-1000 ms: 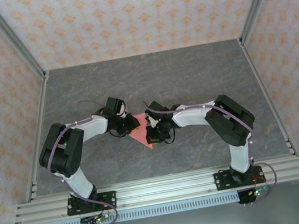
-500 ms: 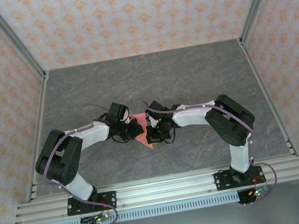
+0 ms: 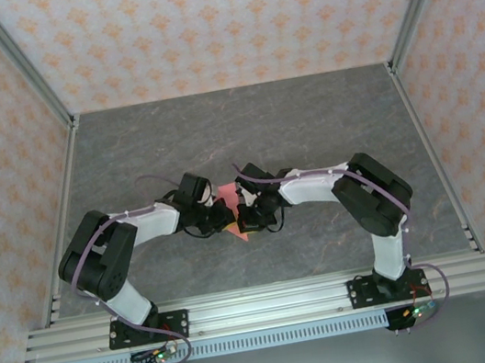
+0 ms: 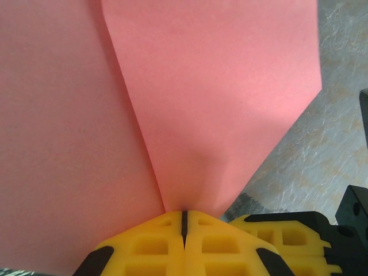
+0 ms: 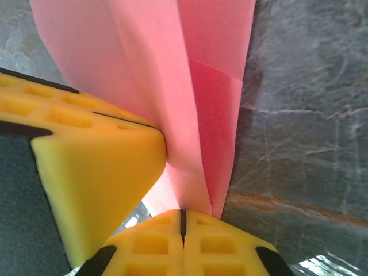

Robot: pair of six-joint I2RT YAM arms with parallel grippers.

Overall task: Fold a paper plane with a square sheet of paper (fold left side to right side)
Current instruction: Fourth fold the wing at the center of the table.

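The salmon-pink square sheet of paper, folded into a pointed shape, lies at mid-table between the two grippers. My left gripper is at its left edge. In the left wrist view the yellow fingertips are shut, with a raised flap of the paper pinched at their tips. My right gripper is at the sheet's right side. Its fingertips are shut on the lower ends of the upright paper layers. The two grippers almost touch.
The grey marbled table is bare around the arms. Aluminium frame posts and patterned walls enclose it. The left gripper's yellow finger shows close on the left of the right wrist view.
My left gripper slid toward the front along the paper's left edge and closed on it, covering more of the sheet. The right arm stayed still and shut.
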